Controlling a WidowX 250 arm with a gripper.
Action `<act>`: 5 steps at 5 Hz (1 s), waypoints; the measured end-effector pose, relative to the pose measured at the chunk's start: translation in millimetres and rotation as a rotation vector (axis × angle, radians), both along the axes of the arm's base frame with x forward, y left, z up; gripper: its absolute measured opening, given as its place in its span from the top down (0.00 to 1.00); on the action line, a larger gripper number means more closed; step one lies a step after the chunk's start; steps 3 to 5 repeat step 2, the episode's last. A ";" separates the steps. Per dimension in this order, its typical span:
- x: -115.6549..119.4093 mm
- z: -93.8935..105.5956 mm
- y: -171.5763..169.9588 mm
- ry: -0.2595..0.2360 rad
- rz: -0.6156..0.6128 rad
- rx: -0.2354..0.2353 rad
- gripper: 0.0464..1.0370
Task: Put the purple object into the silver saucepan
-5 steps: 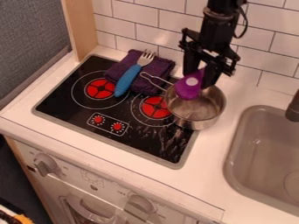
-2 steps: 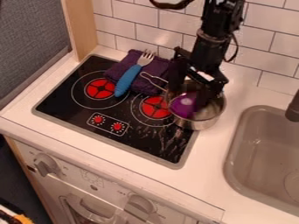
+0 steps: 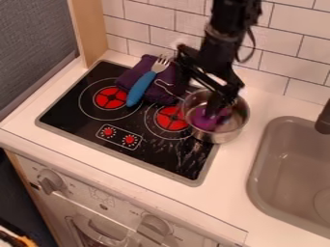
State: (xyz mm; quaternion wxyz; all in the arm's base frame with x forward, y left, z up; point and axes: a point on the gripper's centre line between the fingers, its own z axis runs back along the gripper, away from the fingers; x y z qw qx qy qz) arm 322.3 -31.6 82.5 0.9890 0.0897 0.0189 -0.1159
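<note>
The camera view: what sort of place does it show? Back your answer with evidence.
Probably a toy kitchen: a stove top with red burners is set in a pale counter, beside a sink, with a saucepan at the stove's edge.

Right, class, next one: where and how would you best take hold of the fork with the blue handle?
I'd grip the fork midway along its blue handle, coming from above and closing across its width. The handle looks thicker than the metal tines, and it lies slantwise, partly on the purple cloth, its upper side uncovered.
</note>
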 end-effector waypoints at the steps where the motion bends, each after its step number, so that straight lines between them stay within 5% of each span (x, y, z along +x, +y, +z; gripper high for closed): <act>1: -19.5 6.5 0.0 -0.034 0.047 -0.061 0.04; 2: -31.5 1.5 6.1 -0.058 0.066 -0.120 0.04; 5: -31.5 1.5 6.1 -0.058 0.066 -0.120 0.04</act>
